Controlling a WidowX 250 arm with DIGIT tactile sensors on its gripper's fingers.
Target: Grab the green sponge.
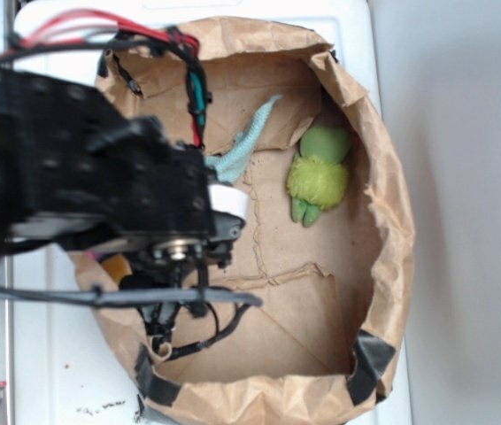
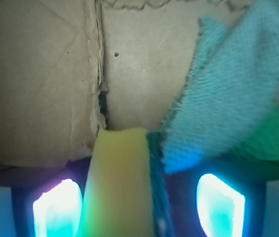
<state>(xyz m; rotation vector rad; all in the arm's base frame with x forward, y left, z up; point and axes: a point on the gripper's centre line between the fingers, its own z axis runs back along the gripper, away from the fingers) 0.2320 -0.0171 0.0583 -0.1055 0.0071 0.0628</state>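
In the wrist view the green sponge (image 2: 122,182) stands on edge between my fingers. It is yellow foam with a thin dark green layer (image 2: 156,197) on its right face. My gripper (image 2: 139,210) is open around it, with a gap between the sponge and the right finger (image 2: 221,207). In the exterior view the black arm (image 1: 82,177) covers the gripper and the sponge.
A teal rag (image 2: 228,94) lies just right of the sponge, over the right finger, and also shows in the exterior view (image 1: 242,146). A round green textured toy (image 1: 319,173) lies at the bag's right. Everything sits in a brown paper bag (image 1: 383,221) with raised walls.
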